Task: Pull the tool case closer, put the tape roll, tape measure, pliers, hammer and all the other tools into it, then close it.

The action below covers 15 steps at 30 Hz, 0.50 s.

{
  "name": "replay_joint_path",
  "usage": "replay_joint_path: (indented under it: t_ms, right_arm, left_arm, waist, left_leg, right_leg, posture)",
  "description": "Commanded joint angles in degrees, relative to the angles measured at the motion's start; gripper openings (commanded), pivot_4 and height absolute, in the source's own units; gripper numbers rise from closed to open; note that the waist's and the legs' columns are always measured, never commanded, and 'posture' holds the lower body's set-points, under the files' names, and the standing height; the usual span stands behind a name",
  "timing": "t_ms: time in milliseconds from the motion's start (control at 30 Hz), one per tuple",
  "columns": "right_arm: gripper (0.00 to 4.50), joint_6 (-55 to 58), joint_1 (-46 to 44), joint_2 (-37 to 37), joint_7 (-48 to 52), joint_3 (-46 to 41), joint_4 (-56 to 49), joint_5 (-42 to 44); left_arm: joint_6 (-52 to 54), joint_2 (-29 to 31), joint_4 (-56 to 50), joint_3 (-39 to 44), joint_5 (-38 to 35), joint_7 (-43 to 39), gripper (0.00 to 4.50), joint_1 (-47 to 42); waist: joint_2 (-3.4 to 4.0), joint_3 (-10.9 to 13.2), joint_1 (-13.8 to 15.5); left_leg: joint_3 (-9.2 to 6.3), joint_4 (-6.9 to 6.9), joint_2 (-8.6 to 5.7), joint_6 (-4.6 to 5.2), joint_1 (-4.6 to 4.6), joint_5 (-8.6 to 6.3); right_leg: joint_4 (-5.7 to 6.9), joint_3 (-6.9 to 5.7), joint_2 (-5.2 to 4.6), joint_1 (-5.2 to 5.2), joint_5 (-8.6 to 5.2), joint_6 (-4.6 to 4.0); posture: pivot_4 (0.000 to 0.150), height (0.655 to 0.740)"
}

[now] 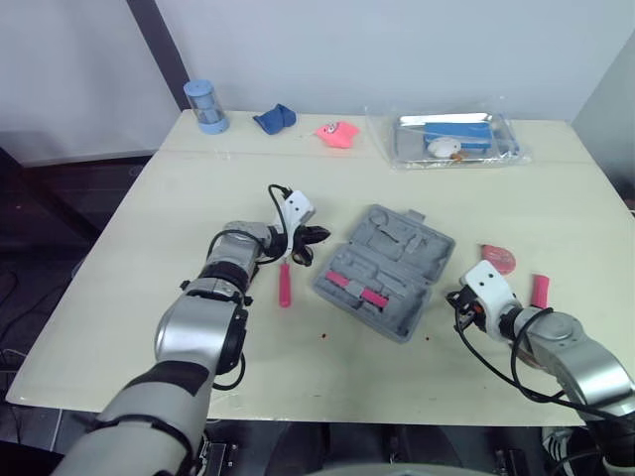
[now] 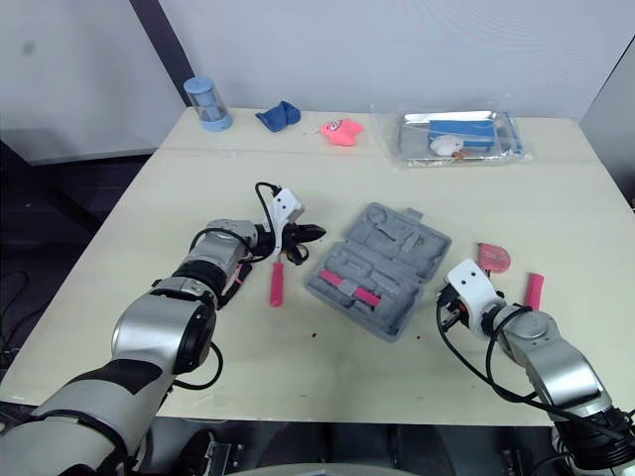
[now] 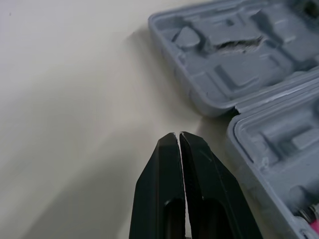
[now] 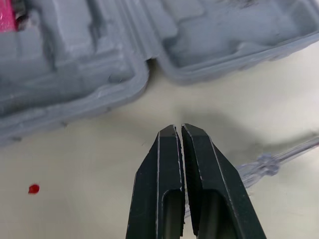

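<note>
The tool case [image 1: 385, 270] lies open and flat in the middle of the counter [image 1: 149, 248]. It is grey, with shaped slots in both halves. From the head views I see two pink pieces [image 1: 357, 289] sitting in the half nearer to me.

My left hand [image 1: 317, 235] hangs just beside the left edge of the case. From the head I cannot tell how it stands. Its wrist view shows it pressed together, tip to tip, low over bare counter, with the case rim close ahead.

My right hand [image 4: 179, 128] is just beside the near right corner of the case. Its wrist view shows it pressed together too. That view also shows a small red dot [image 4: 33, 188] on the counter and a clear thin thing [image 4: 264, 164] that I cannot name.

A pink-handled tool [image 1: 285, 285] lies on the counter to the left of the case, close to my left hand. On the right lie a red round thing [image 1: 498, 259] and a pink stick [image 1: 540, 290].

At the far edge, well apart from the case, I see a blue tub [image 1: 206, 106], a blue cloth [image 1: 275, 118], a pink lump [image 1: 337, 134] and a clear bag [image 1: 451, 139].
</note>
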Motion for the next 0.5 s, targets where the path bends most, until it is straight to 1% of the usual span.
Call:
replay_joint_path:
  t_ms: [33, 167, 500]
  right_arm:
    - [0.17, 0.8, -1.6, 1.1, -1.0, 0.6, -0.7, -1.7]
    - [0.17, 2.2, -3.3, 3.4, -2.3, 1.9, 0.3, -3.3]
    - [0.17, 0.5, -6.2, 7.7, -3.2, 2.6, 4.0, -5.9]
  left_arm:
    - [0.5, -1.3, 0.6, 0.2, 1.3, 3.6, 0.16, -1.6]
    - [1.5, -2.8, 1.2, 0.3, 2.6, 6.5, 0.16, -1.8]
    - [3.4, -5.2, 1.8, 0.4, 5.2, 8.9, 0.16, -1.4]
  waist:
    - [0.00, 0.0, 0.0]
    - [0.00, 0.0, 0.0]
    - [0.00, 0.0, -0.4]
  left_leg:
    - [-0.06, 0.01, -0.03, 0.04, 0.00, 0.13]
    - [-0.17, 0.01, -0.11, 0.15, 0.02, 0.27]
    - [-0.17, 0.00, -0.14, 0.00, 0.00, 0.39]
  right_leg:
    - [0.06, 0.00, -0.01, 0.00, 0.05, 0.09]
    - [0.16, 0.00, 0.01, 0.02, 0.18, 0.26]
    - [0.14, 0.01, -0.08, 0.02, 0.20, 0.28]
  posture:
    - [0.150, 0.7400]
    - [0.150, 0.7400]
    - [0.150, 0.7400]
